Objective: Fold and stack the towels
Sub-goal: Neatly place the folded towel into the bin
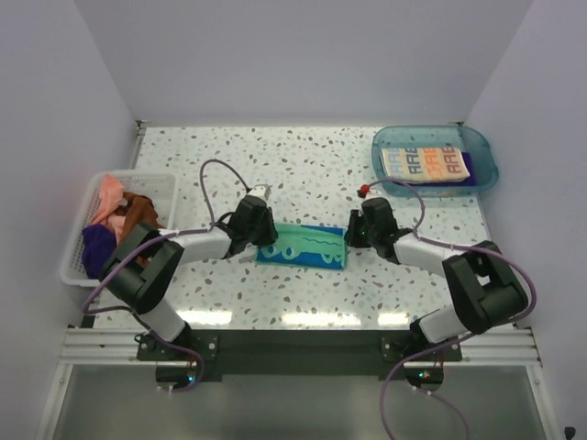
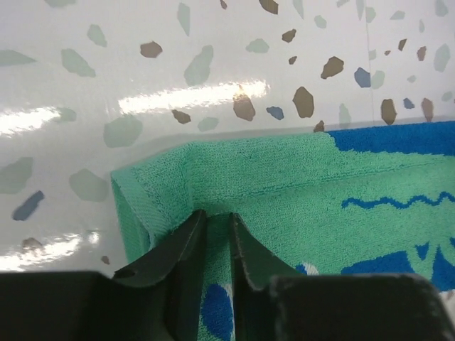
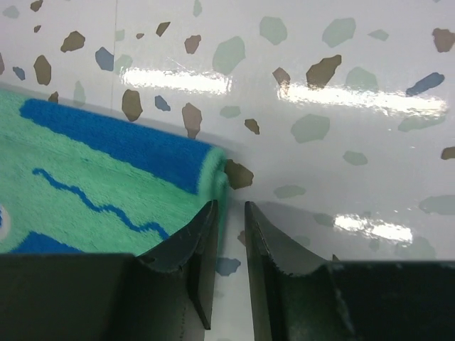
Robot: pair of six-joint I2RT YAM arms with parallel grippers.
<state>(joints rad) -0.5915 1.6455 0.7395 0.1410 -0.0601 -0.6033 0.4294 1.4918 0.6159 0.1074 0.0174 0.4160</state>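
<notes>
The crocodile towel (image 1: 301, 246), green with blue edges, lies folded in a flat strip at the table's middle. My left gripper (image 1: 260, 240) is at its left end. In the left wrist view the jaws (image 2: 217, 217) are nearly together, with a ridge of the green cloth (image 2: 284, 177) below the tips. My right gripper (image 1: 350, 236) is at the towel's right end. Its jaws (image 3: 231, 209) stand slightly apart over bare table, just beside the towel's rolled edge (image 3: 213, 170). The white lettered towel (image 1: 426, 163) lies folded on a purple one (image 1: 471, 180) in the blue tray (image 1: 483, 147).
A white basket (image 1: 78, 246) at the left edge holds pink (image 1: 108, 197), brown (image 1: 139, 214) and purple (image 1: 97, 247) towels in a heap. White walls close in the table at the back and both sides.
</notes>
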